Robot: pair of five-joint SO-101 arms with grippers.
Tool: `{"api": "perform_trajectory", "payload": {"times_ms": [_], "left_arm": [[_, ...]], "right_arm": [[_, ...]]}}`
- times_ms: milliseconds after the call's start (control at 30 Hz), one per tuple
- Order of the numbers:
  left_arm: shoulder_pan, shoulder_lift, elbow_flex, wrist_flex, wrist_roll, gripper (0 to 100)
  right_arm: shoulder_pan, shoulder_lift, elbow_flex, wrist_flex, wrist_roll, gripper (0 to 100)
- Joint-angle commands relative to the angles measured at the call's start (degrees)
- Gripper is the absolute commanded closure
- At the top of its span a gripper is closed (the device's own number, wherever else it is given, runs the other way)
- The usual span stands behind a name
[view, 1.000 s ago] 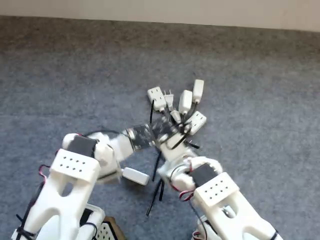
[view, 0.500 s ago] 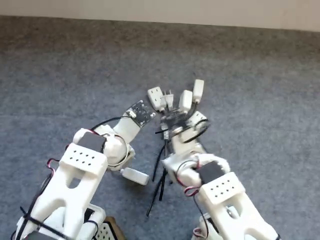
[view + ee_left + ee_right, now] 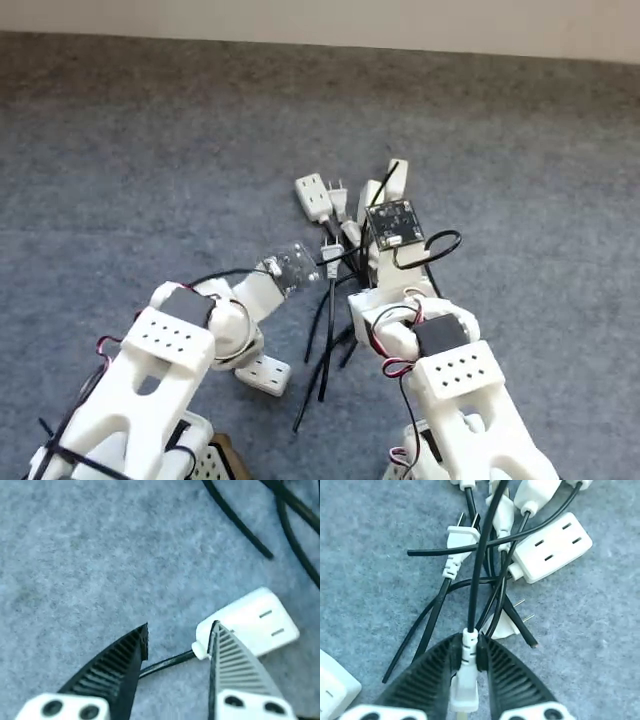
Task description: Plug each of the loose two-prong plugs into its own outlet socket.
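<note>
Plug (image 3: 464,682) clamped between right jaws, long axis in line with them, cord end pointing out toward the cord tangle (image 3: 490,580) on the grey carpet (image 3: 370,555). Left jaws wide apart, empty, one tip beside a white outlet socket (image 3: 250,622) lying slots-up.
</note>
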Motion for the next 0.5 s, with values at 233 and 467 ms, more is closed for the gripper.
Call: {"api": "perform_trajectory", "payload": {"times_ms": [233, 467], "left_arm": [[-10.2, 0.7, -29.5, 23.0, -14.5, 78], [-0.5, 0.2, -26.9, 31.8, -38.6, 77]], "right_arm": [[0.8, -1.2, -3.4, -0.6, -0.6, 99.2], [5.1, -1.1, -3.8, -0.6, -0.9, 99.2]]}}
